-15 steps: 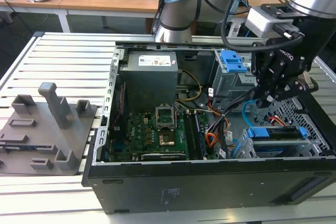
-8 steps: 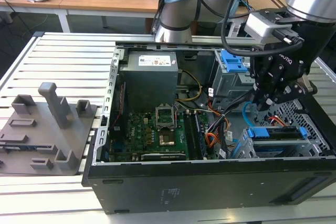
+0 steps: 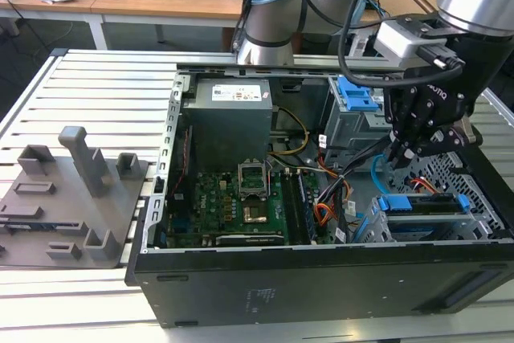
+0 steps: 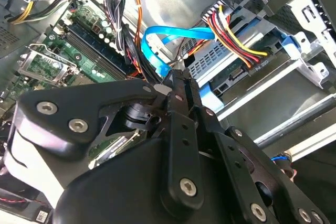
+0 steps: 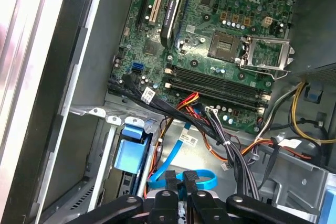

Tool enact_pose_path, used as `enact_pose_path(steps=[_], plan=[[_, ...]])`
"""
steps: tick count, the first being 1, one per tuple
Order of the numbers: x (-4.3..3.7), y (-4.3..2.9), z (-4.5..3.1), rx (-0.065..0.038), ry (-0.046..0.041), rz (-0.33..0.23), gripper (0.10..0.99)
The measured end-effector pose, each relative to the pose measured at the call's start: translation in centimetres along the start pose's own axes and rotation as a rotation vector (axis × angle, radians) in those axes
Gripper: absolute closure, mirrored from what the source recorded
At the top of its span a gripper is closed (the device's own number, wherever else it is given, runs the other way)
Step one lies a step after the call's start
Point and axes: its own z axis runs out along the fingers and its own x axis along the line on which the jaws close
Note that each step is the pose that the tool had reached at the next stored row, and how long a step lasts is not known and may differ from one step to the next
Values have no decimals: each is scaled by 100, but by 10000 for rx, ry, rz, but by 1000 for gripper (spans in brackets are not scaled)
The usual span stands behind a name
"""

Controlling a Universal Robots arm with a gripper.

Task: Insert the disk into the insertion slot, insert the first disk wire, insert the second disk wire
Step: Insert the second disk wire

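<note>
- The gripper (image 3: 401, 153) hangs inside the open computer case (image 3: 321, 279), at the exterior view's right, just above the drive cage. In the second wrist view its fingers (image 4: 181, 90) stand pressed close together, and they seem to pinch the light-blue second disk wire (image 4: 173, 34) near its end, though the contact itself is hidden.
- The disk (image 3: 426, 205) in its blue carrier already sits in the insertion slot (image 3: 446, 170), and the first disk wire (image 4: 233, 38) runs to a black plug at its back edge.
- I judge the blue cable light, thin and floppy: held far from the plug it would bend away, so the stiff plug end is the place to hold.
- Room is tight: sheet-metal cage edges, the taller bay (image 3: 353, 118) with its blue latch and a dark wire bundle (image 5: 210, 124) crowd the fingers, and the motherboard (image 3: 233, 198) lies just beside.
</note>
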Motion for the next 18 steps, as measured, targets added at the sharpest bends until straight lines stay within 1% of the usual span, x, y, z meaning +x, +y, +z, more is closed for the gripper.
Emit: enact_pose_path(steps=[1, 3, 5, 7, 9, 10, 12, 18], plan=[[25, 7, 1, -1, 3, 2, 922], [104, 28, 6, -2, 6, 1, 922], [151, 40, 10, -2, 6, 1, 922], [230, 60, 16, -2, 6, 0, 922], [274, 64, 27, -2, 5, -2, 922], [293, 61, 49, -2, 5, 0, 922], [318, 54, 89, -2, 6, 0, 922], [321, 50, 94, -3, 6, 0, 922]])
